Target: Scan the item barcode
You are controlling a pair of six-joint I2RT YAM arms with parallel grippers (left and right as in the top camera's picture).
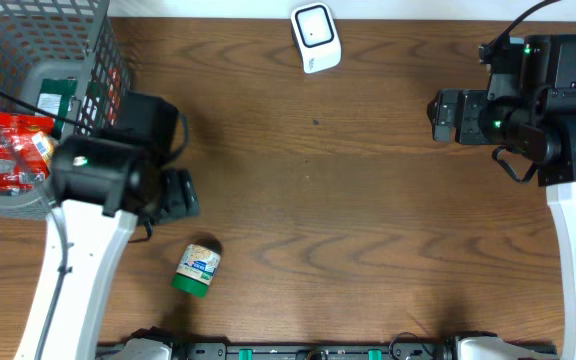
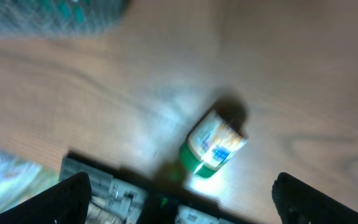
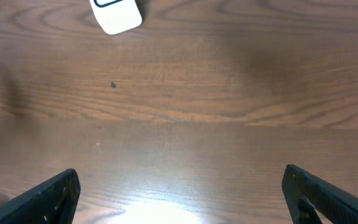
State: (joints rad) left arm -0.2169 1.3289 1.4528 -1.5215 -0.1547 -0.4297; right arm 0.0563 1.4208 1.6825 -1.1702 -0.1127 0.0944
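The item is a small jar [image 1: 198, 267] with a green lid and a white and blue label, lying on its side on the wooden table near the front left. My left gripper [image 1: 176, 195] hovers open just behind it, holding nothing. The blurred left wrist view shows the jar [image 2: 215, 146] ahead of the wide-spread fingers [image 2: 73, 198]. A white scanner [image 1: 315, 37] sits at the back centre. My right gripper [image 1: 440, 115] is open and empty, off to the right of the scanner. In the right wrist view the scanner [image 3: 117, 14] is at the top left, beyond my right gripper [image 3: 182, 199].
A grey mesh basket [image 1: 28, 60] with a red snack packet [image 1: 13, 150] and other packaged goods stands at the back left, close beside the left arm. The basket [image 2: 48, 15] also shows blurred in the left wrist view. The table's front rail [image 2: 135, 193] runs near the jar.
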